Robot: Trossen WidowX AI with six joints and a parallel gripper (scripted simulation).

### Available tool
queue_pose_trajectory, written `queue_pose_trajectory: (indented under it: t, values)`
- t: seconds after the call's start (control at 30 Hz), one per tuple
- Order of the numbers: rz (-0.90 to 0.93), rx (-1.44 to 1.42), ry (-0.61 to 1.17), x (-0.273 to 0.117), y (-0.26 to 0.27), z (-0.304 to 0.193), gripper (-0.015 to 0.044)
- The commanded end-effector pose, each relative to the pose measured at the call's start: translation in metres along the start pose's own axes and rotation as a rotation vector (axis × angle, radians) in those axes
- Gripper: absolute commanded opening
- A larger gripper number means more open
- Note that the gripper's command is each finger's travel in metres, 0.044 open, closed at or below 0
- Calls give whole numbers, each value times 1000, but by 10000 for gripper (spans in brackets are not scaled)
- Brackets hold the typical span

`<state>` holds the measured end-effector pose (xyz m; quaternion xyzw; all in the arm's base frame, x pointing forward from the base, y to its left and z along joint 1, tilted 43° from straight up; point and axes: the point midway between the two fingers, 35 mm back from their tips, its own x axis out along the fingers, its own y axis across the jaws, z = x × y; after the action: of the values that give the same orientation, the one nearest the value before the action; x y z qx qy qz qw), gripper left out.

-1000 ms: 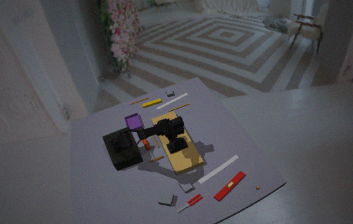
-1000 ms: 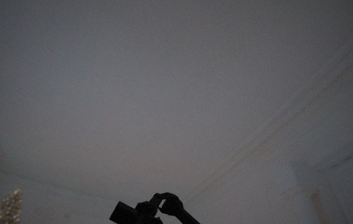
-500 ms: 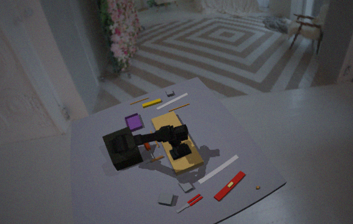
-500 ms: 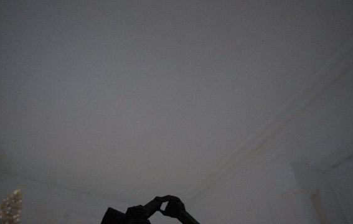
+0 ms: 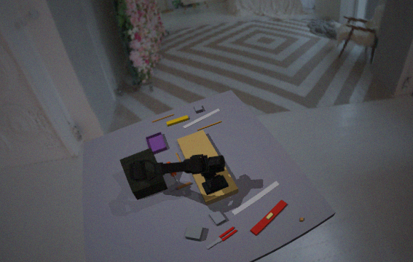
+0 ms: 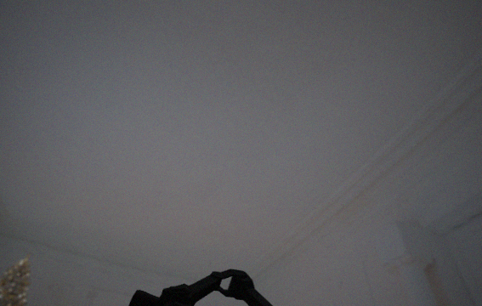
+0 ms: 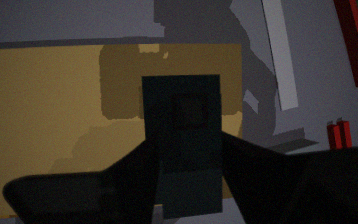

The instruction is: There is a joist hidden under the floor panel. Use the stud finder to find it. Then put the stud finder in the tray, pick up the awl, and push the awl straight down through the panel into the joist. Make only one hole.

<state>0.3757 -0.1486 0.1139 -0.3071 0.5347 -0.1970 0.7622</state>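
My gripper [image 5: 215, 185] [image 7: 184, 133] is shut on the dark stud finder [image 7: 182, 150], over the near right end of the tan floor panel [image 5: 197, 140] [image 7: 40, 95]. The stud finder's small square window is dark, with no green light. Whether it touches the panel is unclear. The purple tray [image 5: 156, 143] is empty, beside the panel's far left end. A brown-handled tool [image 5: 184, 185], seemingly the awl, lies left of the panel, partly in the arm's shadow. An orange-red handle [image 5: 173, 174] lies near it, partly behind the arm. No hole shows in the visible panel.
Near the panel's front end lie a pale strip [image 5: 256, 198] [image 7: 281, 60], red level [image 5: 278, 207] [image 7: 352, 45], red-handled tool [image 5: 229, 235] [image 7: 339, 135] and grey blocks [image 5: 194, 233] [image 5: 217, 217]. Beyond its far end are a yellow bar [image 5: 178, 121], another strip [image 5: 202, 118] and thin sticks.
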Motion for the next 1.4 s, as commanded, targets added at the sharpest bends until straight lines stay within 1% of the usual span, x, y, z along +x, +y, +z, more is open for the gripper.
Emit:
queue_pose_trajectory:
  t: [0.0,0.4,0.53,0.9,1.1,1.2,1.37]
  values:
    - [-8,3,4,0,-10,-1,0]
    - [-2,1,0,-3,-5,1,0]
    - [0,3,2,-21,-5,9,0]
    - [-3,4,4,-92,-9,26,0]
    - [-1,0,4,-96,-8,27,0]
    - [19,-31,-3,-95,6,33,0]
    - [81,-131,-24,-94,51,47,0]
